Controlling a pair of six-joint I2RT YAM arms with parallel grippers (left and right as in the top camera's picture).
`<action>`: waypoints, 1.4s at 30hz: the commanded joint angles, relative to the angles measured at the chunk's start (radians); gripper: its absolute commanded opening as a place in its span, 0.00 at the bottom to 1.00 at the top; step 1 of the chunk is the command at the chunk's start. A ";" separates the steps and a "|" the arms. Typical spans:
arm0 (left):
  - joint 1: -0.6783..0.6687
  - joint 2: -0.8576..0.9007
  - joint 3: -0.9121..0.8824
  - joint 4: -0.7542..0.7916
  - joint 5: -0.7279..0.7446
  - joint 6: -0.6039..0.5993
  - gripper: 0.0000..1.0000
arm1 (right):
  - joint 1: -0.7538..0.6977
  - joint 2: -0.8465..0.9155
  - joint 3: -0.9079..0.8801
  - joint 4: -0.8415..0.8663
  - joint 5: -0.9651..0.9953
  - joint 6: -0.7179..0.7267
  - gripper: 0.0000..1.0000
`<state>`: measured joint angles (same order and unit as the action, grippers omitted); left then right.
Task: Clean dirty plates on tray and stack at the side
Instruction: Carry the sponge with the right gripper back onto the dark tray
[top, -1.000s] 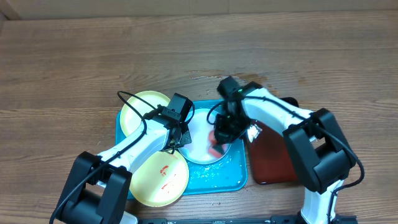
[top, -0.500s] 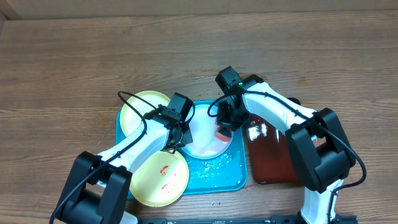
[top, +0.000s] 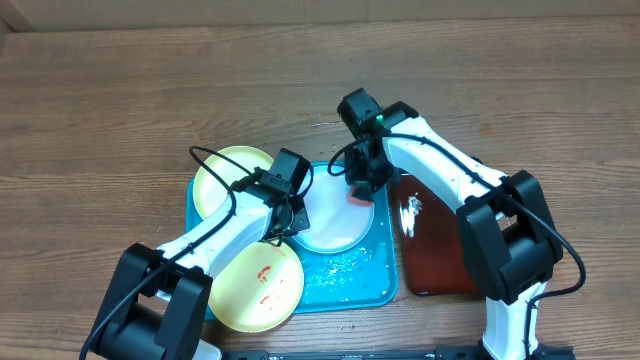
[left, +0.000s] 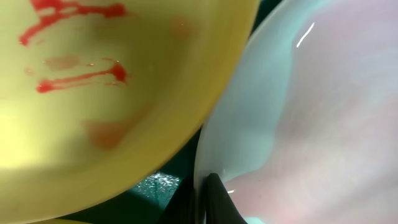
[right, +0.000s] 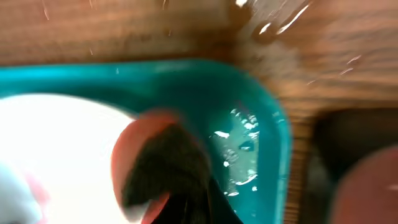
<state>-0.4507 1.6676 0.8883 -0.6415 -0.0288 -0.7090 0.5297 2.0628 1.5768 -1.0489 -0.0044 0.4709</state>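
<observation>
Plate (left: 305, 118) rim in left pincer (left: 202, 196)

Looks like a robot lab bench to me, not a real kitchen. There's a bare brown wood-plank table (top: 120, 90) with two white-and-black robot arms (top: 440, 170) based at its near edge. A strip of tan cardboard (top: 300, 10) runs along the far side. The kitchen stuff includes a turquoise-blue rectangular plastic tray (top: 360, 285), round plastic plates (top: 240, 165) and a dark red-brown tray (top: 435, 260).
</observation>
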 joint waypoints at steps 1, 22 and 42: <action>0.018 0.055 -0.059 -0.050 -0.108 -0.002 0.04 | -0.019 -0.063 0.067 -0.032 0.080 -0.009 0.04; 0.018 0.055 -0.059 -0.038 -0.108 -0.002 0.04 | -0.143 -0.288 -0.064 -0.375 0.127 0.084 0.04; 0.018 0.055 -0.059 -0.042 -0.108 -0.001 0.04 | -0.303 -0.288 -0.428 0.031 0.017 0.029 0.62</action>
<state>-0.4473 1.6672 0.8883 -0.6510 -0.0498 -0.7082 0.2180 1.7779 1.1549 -1.0283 0.0387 0.5262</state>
